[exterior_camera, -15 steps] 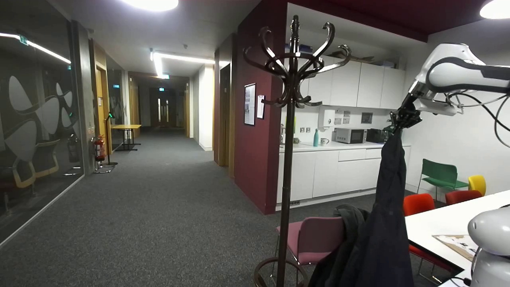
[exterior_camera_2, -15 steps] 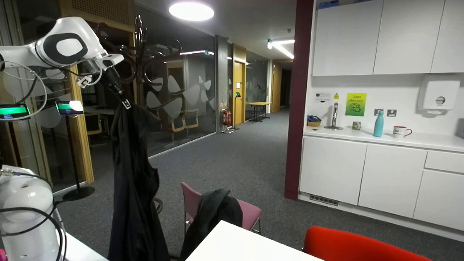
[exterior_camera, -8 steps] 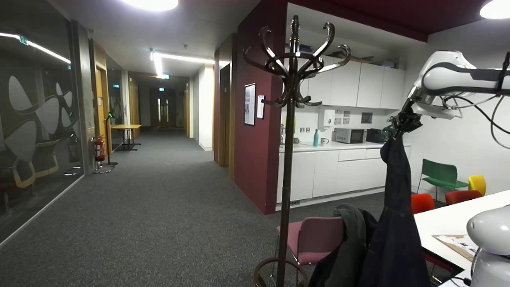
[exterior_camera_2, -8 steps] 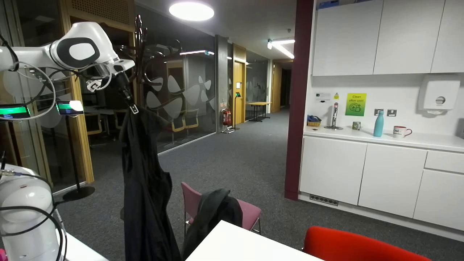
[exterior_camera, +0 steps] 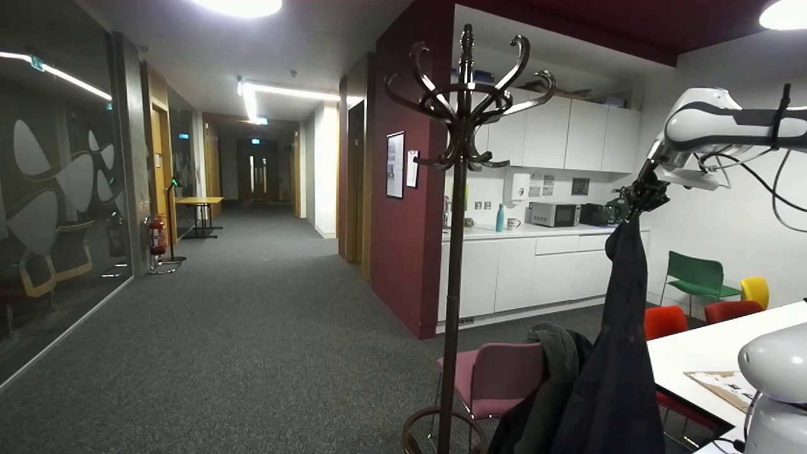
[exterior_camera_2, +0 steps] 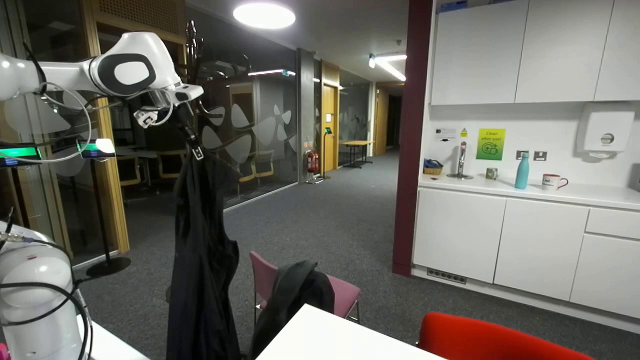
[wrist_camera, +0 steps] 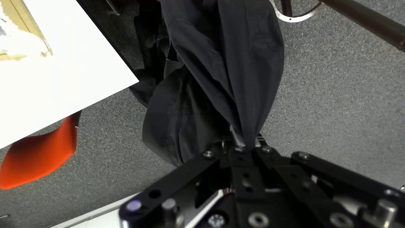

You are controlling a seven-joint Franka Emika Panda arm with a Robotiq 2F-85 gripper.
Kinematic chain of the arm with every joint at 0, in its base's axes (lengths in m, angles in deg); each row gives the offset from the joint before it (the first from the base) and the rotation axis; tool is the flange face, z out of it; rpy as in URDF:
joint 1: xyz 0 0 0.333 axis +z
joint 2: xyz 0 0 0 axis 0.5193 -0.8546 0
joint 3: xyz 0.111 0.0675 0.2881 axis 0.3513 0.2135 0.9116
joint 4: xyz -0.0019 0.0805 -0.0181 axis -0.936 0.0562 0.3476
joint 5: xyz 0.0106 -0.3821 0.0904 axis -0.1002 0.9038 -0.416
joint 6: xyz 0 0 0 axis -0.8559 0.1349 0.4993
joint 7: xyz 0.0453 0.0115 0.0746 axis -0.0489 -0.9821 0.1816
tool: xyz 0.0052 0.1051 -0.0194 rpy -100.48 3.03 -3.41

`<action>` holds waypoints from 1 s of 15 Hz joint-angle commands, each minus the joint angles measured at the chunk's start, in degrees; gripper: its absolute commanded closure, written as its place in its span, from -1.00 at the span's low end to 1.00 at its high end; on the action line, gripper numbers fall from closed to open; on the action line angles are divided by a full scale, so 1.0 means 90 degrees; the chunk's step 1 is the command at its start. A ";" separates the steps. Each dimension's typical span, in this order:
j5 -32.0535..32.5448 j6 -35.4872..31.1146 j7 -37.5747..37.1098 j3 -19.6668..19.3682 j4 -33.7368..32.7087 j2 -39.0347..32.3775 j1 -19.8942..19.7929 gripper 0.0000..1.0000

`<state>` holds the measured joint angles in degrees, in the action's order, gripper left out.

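The gripper [exterior_camera_2: 198, 153] is closed, pinching the gathered top of a dark coat [exterior_camera_2: 200, 260], which hangs near a corner of the white table [exterior_camera_2: 335, 337]. Near the table stand a pink chair [exterior_camera: 507, 378], draped with another dark garment [exterior_camera_2: 297, 287], and a red chair [exterior_camera_2: 500, 340]; the coat stand [exterior_camera: 453, 284] is apart from the table.

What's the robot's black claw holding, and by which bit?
The black two-fingered claw holds a long dark cloth garment, pinched at its gathered top end.
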<state>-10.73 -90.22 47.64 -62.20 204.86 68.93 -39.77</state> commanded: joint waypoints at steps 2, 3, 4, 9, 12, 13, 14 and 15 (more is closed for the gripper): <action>-0.0055 0.0005 0.0086 0.0006 -0.0072 -0.0083 -0.0084 0.96; -0.0055 0.0005 0.0087 0.0005 -0.0079 -0.0089 -0.0084 0.96; -0.0055 0.0005 0.0087 0.0006 -0.0081 -0.0089 -0.0084 0.96; -0.0055 0.0004 0.0087 0.0005 -0.0088 -0.0089 -0.0084 0.96; 0.0001 -0.0002 0.0182 -0.0067 -0.0178 -0.0188 -0.0107 0.99; 0.0038 -0.0028 0.0292 -0.0148 -0.0258 -0.0286 -0.0115 0.99; 0.0099 -0.0037 0.0382 -0.0218 -0.0368 -0.0406 -0.0140 0.99; 0.0159 -0.0044 0.0522 -0.0305 -0.0502 -0.0552 -0.0152 0.99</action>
<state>-10.54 -90.10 48.43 -63.17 204.82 67.46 -40.05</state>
